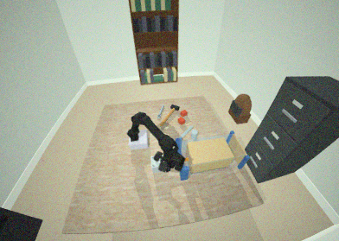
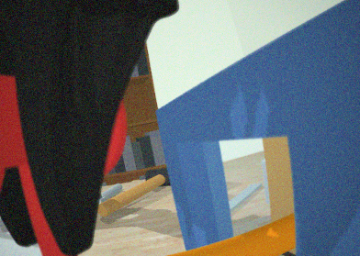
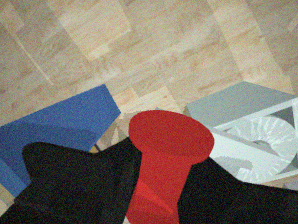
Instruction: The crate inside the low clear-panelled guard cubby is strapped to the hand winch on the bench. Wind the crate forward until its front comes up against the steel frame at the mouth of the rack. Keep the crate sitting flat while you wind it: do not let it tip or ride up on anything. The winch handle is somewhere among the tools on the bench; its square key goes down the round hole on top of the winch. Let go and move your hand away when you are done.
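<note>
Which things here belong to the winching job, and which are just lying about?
Job in hand: gripper, shut on the red-knobbed handle; grey winch; tan crate; blue frame.

Lying about: hammer; wrench; red blocks; bookshelf; filing cabinet.

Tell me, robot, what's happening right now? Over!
Gripper shut on red winch handle. Winch just beside it, handle not seated. Blue frame close on the other side.

Gripper (image 2: 69,138): fills exterior view's left, upper part cut off | winch (image 3: 250,132): partly hidden, cropped right in wrist view | handle (image 3: 167,150): key end hidden.
</note>
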Robot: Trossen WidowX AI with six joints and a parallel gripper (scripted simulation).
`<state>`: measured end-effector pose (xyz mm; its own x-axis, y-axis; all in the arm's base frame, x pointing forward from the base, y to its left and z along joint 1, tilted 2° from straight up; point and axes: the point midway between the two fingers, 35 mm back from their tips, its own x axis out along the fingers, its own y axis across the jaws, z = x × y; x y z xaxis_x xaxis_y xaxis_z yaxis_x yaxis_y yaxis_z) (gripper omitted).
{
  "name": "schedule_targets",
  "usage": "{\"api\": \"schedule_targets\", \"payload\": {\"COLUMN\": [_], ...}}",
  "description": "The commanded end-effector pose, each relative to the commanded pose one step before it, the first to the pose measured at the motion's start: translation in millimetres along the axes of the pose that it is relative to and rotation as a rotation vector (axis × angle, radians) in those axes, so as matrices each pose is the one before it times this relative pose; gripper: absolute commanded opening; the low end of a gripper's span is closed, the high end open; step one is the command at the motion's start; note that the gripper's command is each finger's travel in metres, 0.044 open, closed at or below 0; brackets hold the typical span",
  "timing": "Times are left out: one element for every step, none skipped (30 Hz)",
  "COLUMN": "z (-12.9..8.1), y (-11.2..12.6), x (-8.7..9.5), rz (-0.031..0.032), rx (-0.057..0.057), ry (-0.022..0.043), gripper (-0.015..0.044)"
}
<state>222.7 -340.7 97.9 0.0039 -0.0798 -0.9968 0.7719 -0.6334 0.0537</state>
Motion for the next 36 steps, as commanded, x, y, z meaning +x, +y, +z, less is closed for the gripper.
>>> {"api": "schedule_targets", "payload": {"z": [-21.02, -1.27, -1.97, -1.27, -1.97, -1.26, -1.96, -1.26, -1.96, -1.25, -1.95, -1.25, -1.93, -1.24, -1.93, -1.23, -1.91, -1.21, -1.9, -1.19, -1.89, -1.18, -1.87, -1.16, -1.85, -1.14, -1.82, -1.12, -1.8, -1.1, -1.77, -1.08, -1.74, -1.06, -1.71, -1.03], "y": [1.34, -0.02, -0.08, -0.06, -0.14, -0.1, -0.21, -0.14, -0.27, -0.18, -0.33, -0.22, -0.4, -0.26, -0.46, -0.3, -0.52, -0.34, -0.58, -0.37, -0.65, -0.41, -0.71, -0.45, -0.77, -0.48, -0.83, -0.52, -0.89, -0.55, -0.95, -0.59, -1.01, -0.62, -1.06, -0.65], "x": [-1.77, 0.01, 0.01, 0.01, 0.01, 0.01, 0.01, 0.01, 0.01, 0.01, 0.02, 0.01, 0.02, 0.01, 0.02, 0.01, 0.02, 0.01, 0.02, 0.01, 0.02, 0.01, 0.02, 0.01, 0.02, 0.01, 0.02, 0.02, 0.02, 0.02, 0.02, 0.02, 0.02, 0.02, 0.02, 0.02], "rz": [0.00159, 0.0, 0.0, 0.0, -0.00001, -0.00001, -0.00001, -0.00001, -0.00002, -0.00001, -0.00002, -0.00002, -0.00003, -0.00002, -0.00003, -0.00002, -0.00004, -0.00002, -0.00004, -0.00003, -0.00005, -0.00003, -0.00005, -0.00003, -0.00006, -0.00004, -0.00006, -0.00004, -0.00007, -0.00004, -0.00007, -0.00004, -0.00007, -0.00005, -0.00008, -0.00005], "rx": [-0.0193, 0.0, 0.0, 0.0, 0.0, 0.0, 0.0, 0.0, 0.0, 0.0, 0.0, 0.0, 0.0, 0.0, 0.0, 0.0, 0.0, 0.0, 0.0, 0.0, 0.0, 0.0, 0.0, 0.0, 0.0, 0.0, 0.0, 0.0, 0.0, 0.0, 0.0, 0.0, 0.0, 0.0, 0.0, 0.0], "ry": [0.0303, 0.0001, 0.00016, 0.0001, 0.00016, 0.0001, 0.00016, 0.0001, 0.00016, 0.0001, 0.00016, 0.0001, 0.00016, 0.0001, 0.00016, 0.0001, 0.00016, 0.0001, 0.00015, 0.0001, 0.00015, 0.0001, 0.00015, 0.00009, 0.00015, 0.00009, 0.00015, 0.00009, 0.00015, 0.00009, 0.00014, 0.00009, 0.00014, 0.00009, 0.00014, 0.00008], "gripper": [0.0, 0.0, 0.0, 0.0, 0.0, 0.0, 0.0, 0.0, 0.0, 0.0, 0.0, 0.0, 0.0, 0.0, 0.0, 0.0, 0.0, 0.0, 0.0, 0.0, 0.0, 0.0, 0.0, 0.0, 0.0, 0.0, 0.0, 0.0, 0.0, 0.0, 0.0, 0.0, 0.0, 0.0, 0.0, 0.0]}}
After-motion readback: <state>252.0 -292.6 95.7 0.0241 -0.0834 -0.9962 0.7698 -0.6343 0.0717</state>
